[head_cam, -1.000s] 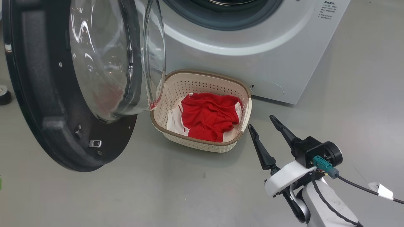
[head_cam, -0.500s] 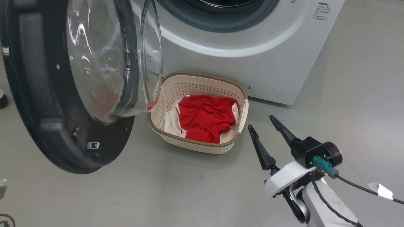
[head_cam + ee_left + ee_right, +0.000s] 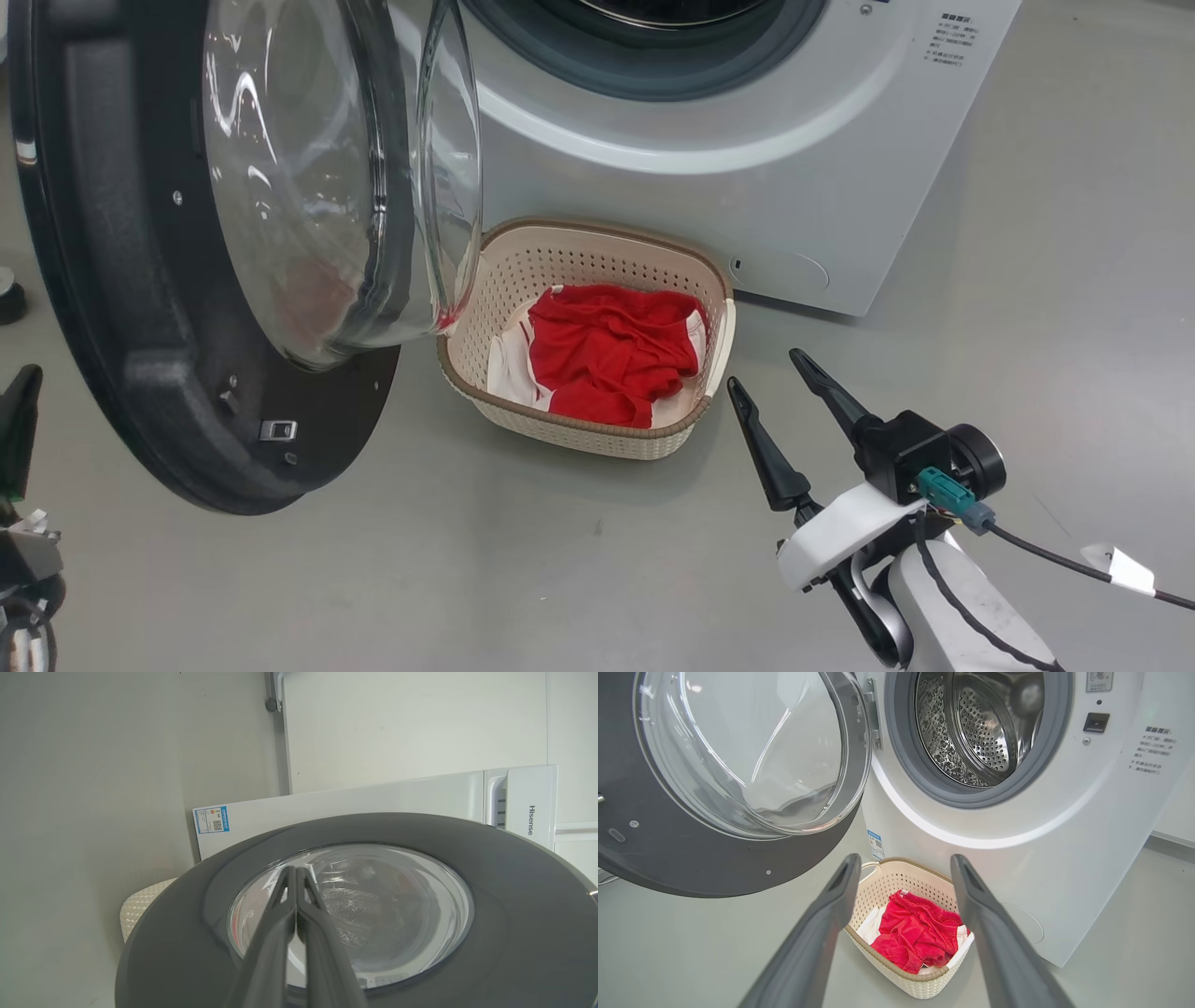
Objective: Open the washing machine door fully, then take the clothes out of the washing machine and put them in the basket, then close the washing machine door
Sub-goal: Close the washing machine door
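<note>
Head cam rn: washing machine door [image 3: 121,308] hangs wide open at 9-10 o'clock, inner side w/ the glass bowl facing me, and the washing machine [image 3: 747,187] is at 12-1. The basket [image 3: 579,434] sits on the floor [image 3: 560,579] about dead centre, in front of the machine and just beside the door's glass. The red clothes [image 3: 607,350] are bunched inside it, w/ some white fabric at their 8 o'clock. My right tool [image 3: 764,369] is at 4-5 o'clock, fingers spread wide apart w/ nothing b/w them, near the basket but not touching. On the right wrist cam the drum [image 3: 976,732] at 12-1 shows bare perforated steel. My left tool [image 3: 295,870] has its fingers pressed together, pointing at the glass centre of the door's outer face. Can't tell if the tips touch it tbh.
</note>
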Robot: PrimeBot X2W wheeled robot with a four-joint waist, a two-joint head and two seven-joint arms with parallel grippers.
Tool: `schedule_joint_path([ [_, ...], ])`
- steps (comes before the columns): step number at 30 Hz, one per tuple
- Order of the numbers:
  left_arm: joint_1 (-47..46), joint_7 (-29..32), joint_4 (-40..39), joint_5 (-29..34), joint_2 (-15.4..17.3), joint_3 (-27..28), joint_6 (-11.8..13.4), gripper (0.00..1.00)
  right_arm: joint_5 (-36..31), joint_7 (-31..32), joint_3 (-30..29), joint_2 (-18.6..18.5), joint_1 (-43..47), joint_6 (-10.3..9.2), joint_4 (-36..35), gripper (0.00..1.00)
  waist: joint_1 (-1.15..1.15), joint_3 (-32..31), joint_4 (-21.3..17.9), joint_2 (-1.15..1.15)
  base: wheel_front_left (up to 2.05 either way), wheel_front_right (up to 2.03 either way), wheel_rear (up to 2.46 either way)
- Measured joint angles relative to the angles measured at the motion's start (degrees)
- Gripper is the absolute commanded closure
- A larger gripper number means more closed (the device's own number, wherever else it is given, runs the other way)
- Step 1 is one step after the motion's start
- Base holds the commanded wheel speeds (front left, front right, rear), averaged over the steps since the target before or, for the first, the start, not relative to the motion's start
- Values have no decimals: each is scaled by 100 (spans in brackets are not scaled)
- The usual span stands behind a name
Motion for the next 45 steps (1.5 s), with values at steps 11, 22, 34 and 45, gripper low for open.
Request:
schedule_joint_path([
  [11,36,1033,-292,-447,24,-86,231,100,7,0,63,0,5,0,8,0,0,-14,-24,0,0,0,0],
  [22,343,1920,-805,-1031,-59,-201,215,100,26,0,57,0,7,-10,14,0,0,16,-60,0,0,0,0],
  [34,547,2297,-1203,-1438,-296,-136,229,100,27,0,53,0,5,-13,14,0,0,76,-68,0,0,0,0],
  [45,738,2460,-1536,-1468,-414,-232,257,100,35,0,116,1,-4,-12,20,0,0,83,-177,0,0,0,0],
])
